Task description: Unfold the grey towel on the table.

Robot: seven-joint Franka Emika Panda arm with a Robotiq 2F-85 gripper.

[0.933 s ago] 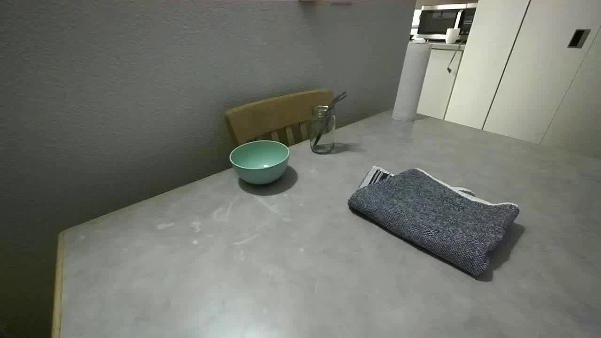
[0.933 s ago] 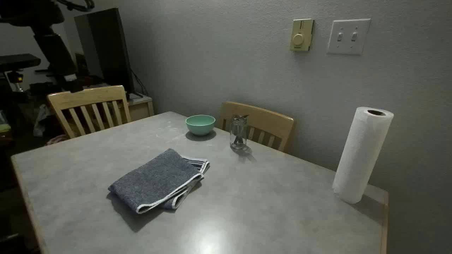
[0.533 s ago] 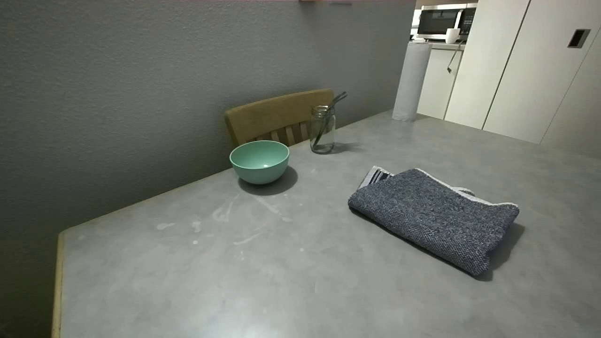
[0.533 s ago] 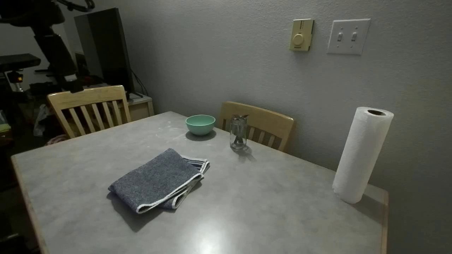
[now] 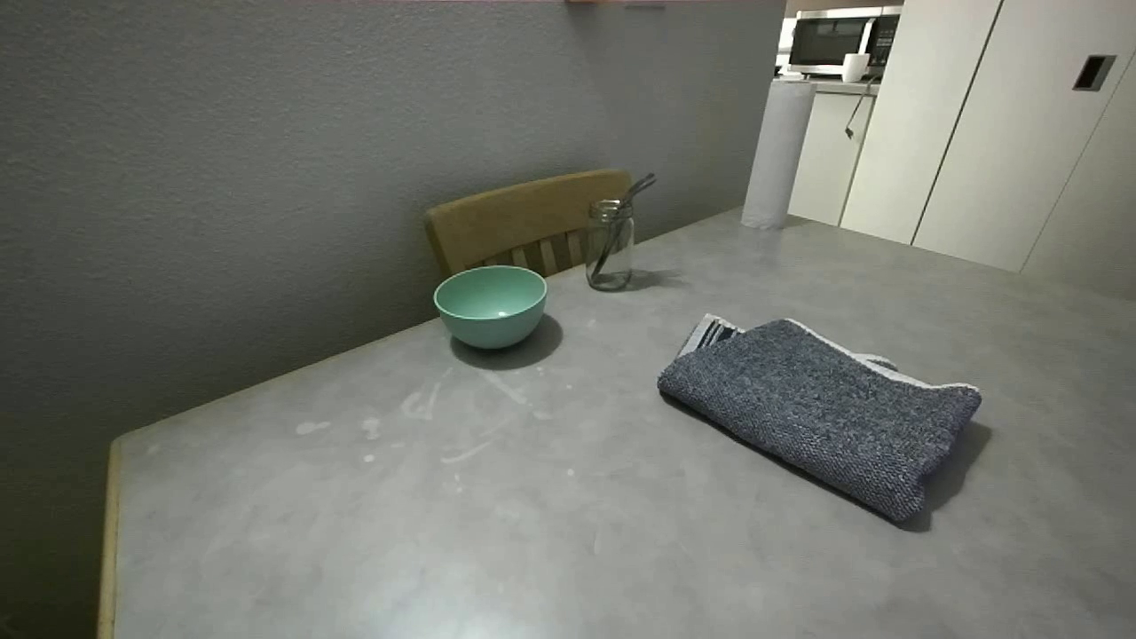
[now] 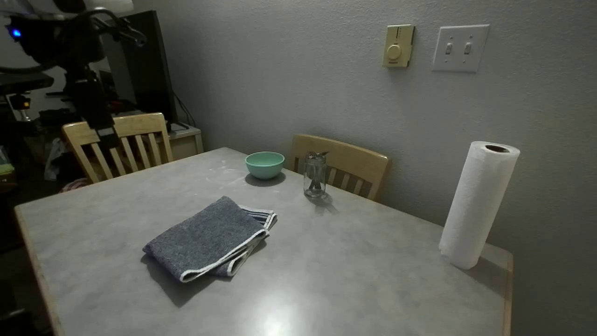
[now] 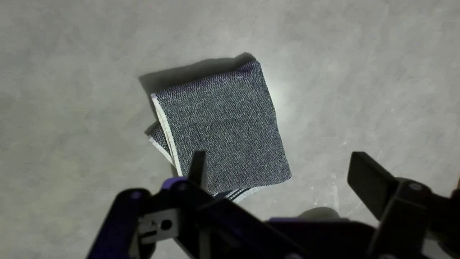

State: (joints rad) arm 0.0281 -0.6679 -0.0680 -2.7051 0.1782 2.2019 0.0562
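Observation:
The grey towel (image 5: 821,413) lies folded on the light grey table (image 5: 426,532), with pale edging and a bit of striped band showing at one end. It also shows folded in an exterior view (image 6: 207,238) and in the wrist view (image 7: 226,129). A shadow under one end suggests that the end stands slightly off the table. In the wrist view my gripper (image 7: 279,154) is open and empty, its fingers wide apart above the towel and table. The left finger overlaps the towel's lower part in that view. In an exterior view the gripper (image 6: 108,137) hangs high above the towel.
A teal bowl (image 5: 491,306) and a glass jar (image 5: 610,247) with utensils stand along the wall side of the table. A paper towel roll (image 6: 479,205) stands at a table corner. Wooden chairs (image 6: 343,154) (image 6: 135,128) stand at the edges.
In an exterior view the arm and gripper have moved down and a little to the right, toward the table. The towel and other objects have not moved.

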